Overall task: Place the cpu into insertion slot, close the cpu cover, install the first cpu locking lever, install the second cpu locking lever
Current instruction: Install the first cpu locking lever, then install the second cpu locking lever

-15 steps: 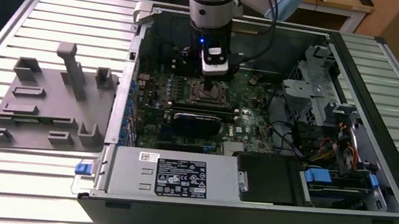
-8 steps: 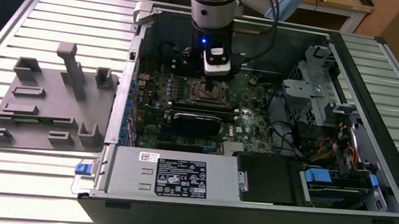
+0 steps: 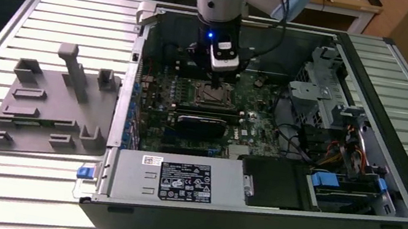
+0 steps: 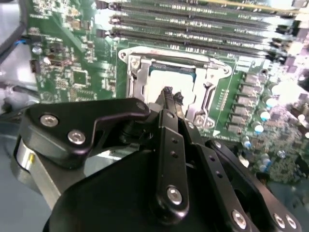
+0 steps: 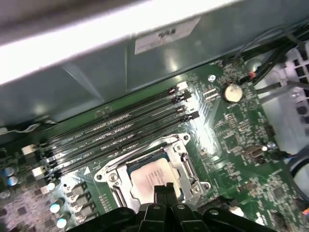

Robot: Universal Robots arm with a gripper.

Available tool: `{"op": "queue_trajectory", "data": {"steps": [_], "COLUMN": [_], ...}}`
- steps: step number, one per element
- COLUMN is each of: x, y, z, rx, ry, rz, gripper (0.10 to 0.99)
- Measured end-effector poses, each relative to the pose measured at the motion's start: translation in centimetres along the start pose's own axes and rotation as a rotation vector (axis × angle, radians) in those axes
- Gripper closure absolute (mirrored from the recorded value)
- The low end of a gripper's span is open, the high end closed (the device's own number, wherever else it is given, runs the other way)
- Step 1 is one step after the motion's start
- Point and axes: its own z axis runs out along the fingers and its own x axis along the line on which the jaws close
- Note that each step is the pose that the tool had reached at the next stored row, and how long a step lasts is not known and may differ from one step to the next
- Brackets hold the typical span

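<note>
The cpu (image 5: 150, 177), a dull silver square, lies in the insertion slot (image 3: 211, 94) on the green motherboard. The cpu cover (image 5: 187, 166), a silvery frame plate, lies flat around the chip, which shows through its window. In the second wrist view the cpu (image 4: 170, 73) sits inside the cpu cover (image 4: 137, 79). My gripper (image 5: 163, 187) hangs just above the chip's near edge with its black fingertips pressed together and nothing between them. Its tips (image 4: 171, 94) sit over the socket window. In the exterior view the gripper (image 3: 221, 81) points straight down into the open computer case.
Long black memory slots (image 5: 120, 128) run beside the socket. A coin battery (image 5: 231, 92) sits further along the board. A black block (image 3: 202, 123), a power supply (image 3: 176, 181) and cables (image 3: 299, 143) crowd the case. A grey fixture plate (image 3: 48, 107) lies on the slatted table.
</note>
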Motion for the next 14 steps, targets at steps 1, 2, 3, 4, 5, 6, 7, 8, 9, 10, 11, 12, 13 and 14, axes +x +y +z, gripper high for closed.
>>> {"op": "queue_trajectory", "data": {"steps": [1, 2, 3, 4, 5, 6, 7, 8, 9, 10, 11, 12, 13, 14], "x": [-0.05, -0.09, -0.11, -0.12, -0.12, -0.12, -0.12, -0.13, -0.13, -0.13, -0.13, -0.13, -0.13, -0.13], "y": [0.02, 0.03, 0.04, 0.05, 0.05, 0.05, 0.05, 0.05, 0.05, 0.05, 0.05, 0.05, 0.05, 0.05], "z": [-0.34, -0.60, -0.77, -0.83, -0.83, -0.83, -0.83, -0.86, -0.88, -0.88, -0.88, -0.88, -0.88, -0.89], "rx": [0.000, 0.000, 0.000, 0.000, 0.000, 0.000, 0.000, 0.000, 0.000, 0.000, 0.000, 0.000, 0.000, 0.000], "ry": [0.0000, 0.0000, 0.0000, 0.0000, -0.0001, -0.0001, -0.0001, 0.0000, 0.0000, 0.0000, 0.0000, 0.0000, 0.0000, 0.0000], "rz": [0.000, 0.000, 0.000, 0.000, 0.000, 0.000, 0.000, 0.000, 0.000, 0.000, 0.000, 0.000, 0.000, 0.000], "gripper": [0.984, 0.984, 0.984, 0.984, 0.984, 0.984, 0.984, 0.984, 0.984, 0.984, 0.984, 0.984, 0.984, 0.984]}}
